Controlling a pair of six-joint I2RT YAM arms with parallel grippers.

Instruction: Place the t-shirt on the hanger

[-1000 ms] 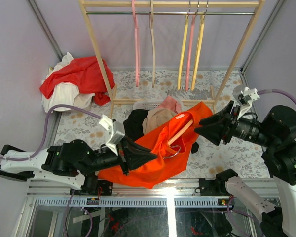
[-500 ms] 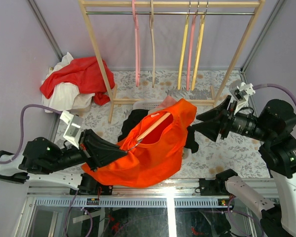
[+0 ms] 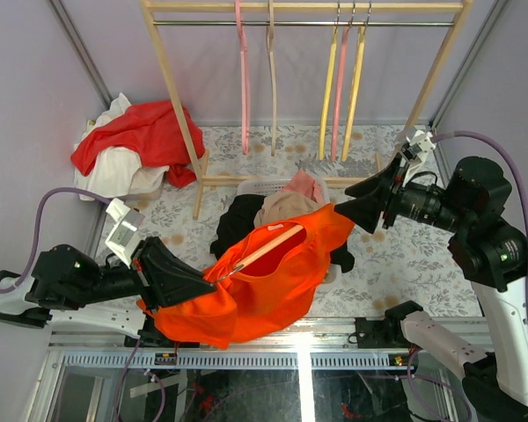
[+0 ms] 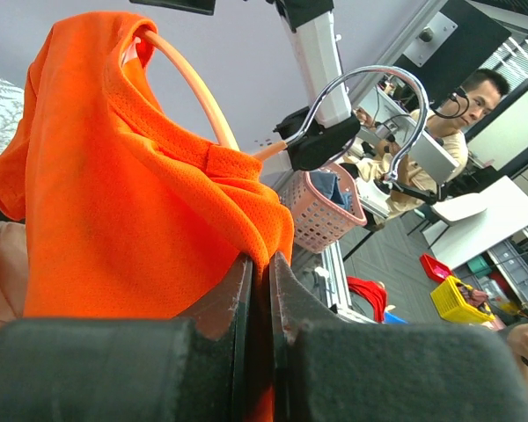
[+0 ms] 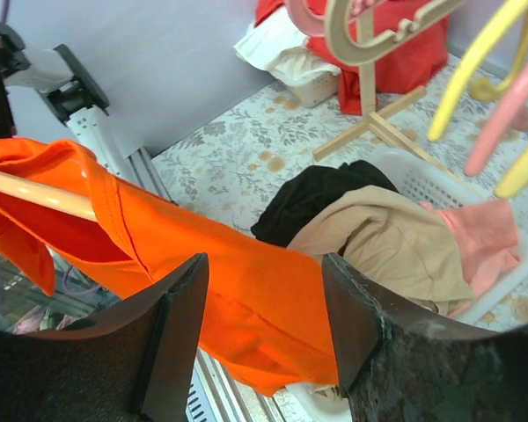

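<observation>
Yellow hangers (image 3: 326, 97) and pink hangers (image 3: 244, 79) hang on a wooden rack (image 3: 179, 97). A red cloth (image 3: 145, 132) lies at the left. A white basket (image 3: 255, 185) holds clothes.

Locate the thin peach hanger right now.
Top view, centre: the thin peach hanger slants inside the bright orange t-shirt, its hook end by the left tool, on the near side of the white laundry basket.
</observation>
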